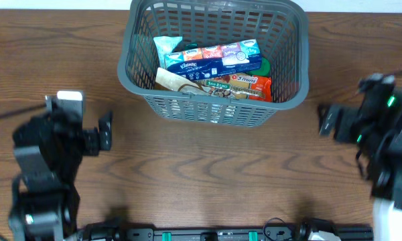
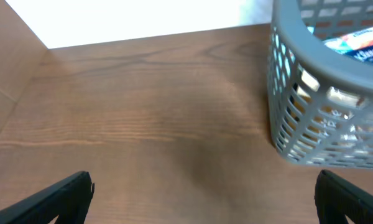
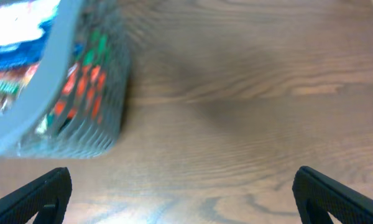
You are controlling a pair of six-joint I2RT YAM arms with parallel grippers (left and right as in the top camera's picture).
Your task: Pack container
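Overhead view: one left gripper (image 1: 107, 131) hangs over the wooden table (image 1: 201, 167) at left, its fingers spread wide and holding nothing. One container (image 1: 208, 107), a grey slotted basket, stands at far centre and holds one blue Kleenex pack (image 1: 218, 60), one orange-red packet (image 1: 251, 87) and further overlapping packets whose number cannot be told. One right gripper (image 1: 325, 120) hangs at right, well apart from the basket, fingers likewise spread and empty.
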